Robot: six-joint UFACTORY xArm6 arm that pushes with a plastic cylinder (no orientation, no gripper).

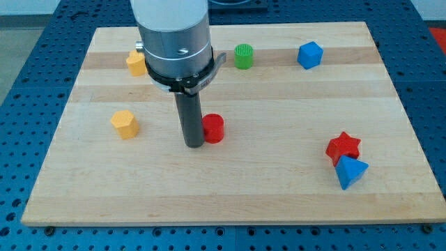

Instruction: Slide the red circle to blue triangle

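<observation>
Red circle (213,128): sitting mid-table (279,202), tip (193,144) touching its left side. Blue triangle (350,171): waiting near the bottom-right corner, just under a red star (343,147). Gripper: none fitted, only the rod. Progress: nearly the whole slide is remaining.

One cam only, so no overlap w/ a second view. It looks down at an angle on the wooden board (230,188) from the view's bottom edge, facing the far edge at the view's top. Close enough that the board nearly fills the frame; blue perforated bench (21,139) shows round it. The arm's housing (174,35) is cropped at top, so cam height is prob. moderate.
</observation>
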